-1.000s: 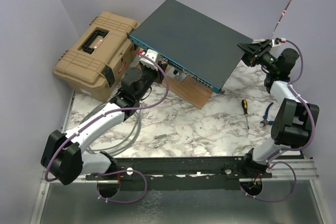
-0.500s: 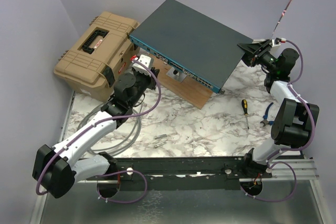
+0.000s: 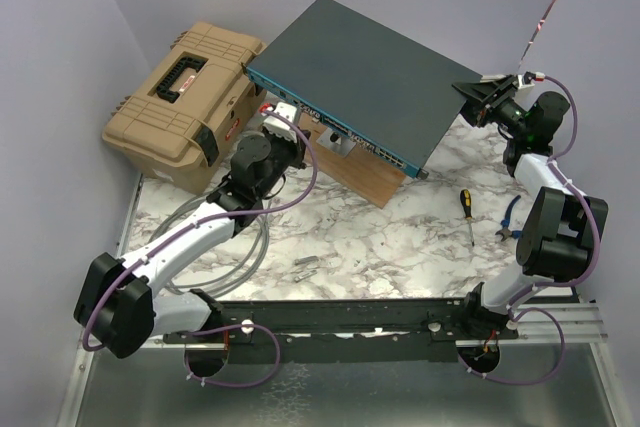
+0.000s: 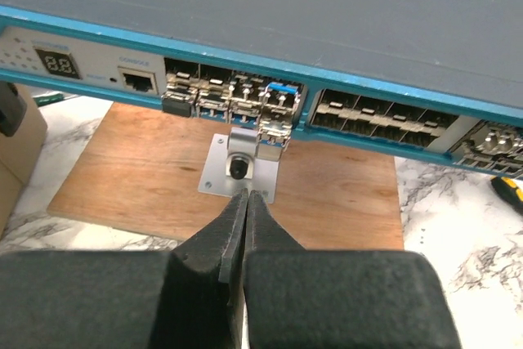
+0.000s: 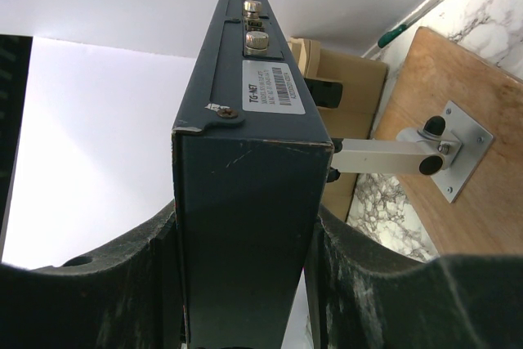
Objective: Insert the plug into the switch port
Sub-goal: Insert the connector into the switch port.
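Switch [image 3: 360,72] and claws: what has the left claw [image 4: 245,198] got?
— Nothing. Its fingers [image 4: 214,239] are pressed flat together, with no gap and nothing between them.
And just past the tips?
— A bracket [image 4: 239,171] with a black knob, fixed to a board [image 4: 147,169]. Whether the tips touch it, I cannot tell. Right above it is the blue face of the switch with its row of sockets. A plug [image 4: 282,87] with a blue tab sits in one of them. I cannot tell how deep it is seated.
The right claw [image 5: 245,230]?
— Part-way open and clamped on the switch. One pad [image 5: 159,284] lies against each flat side of the box at its far right corner.
How does the switch lie?
— Tilted, with the blue face turned toward the left arm. It is raised over the board, and the bracket's arm reaches up to its underside.
Further out?
— A toolbox [image 3: 180,102] stands just left of the switch, near its corner. A coil of grey cable [image 3: 250,237] lies on the worktop [image 3: 390,247] beside the left arm. Near the right arm are a screwdriver [image 3: 466,209] and blue-handled pliers [image 3: 510,219], both well apart from the switch.
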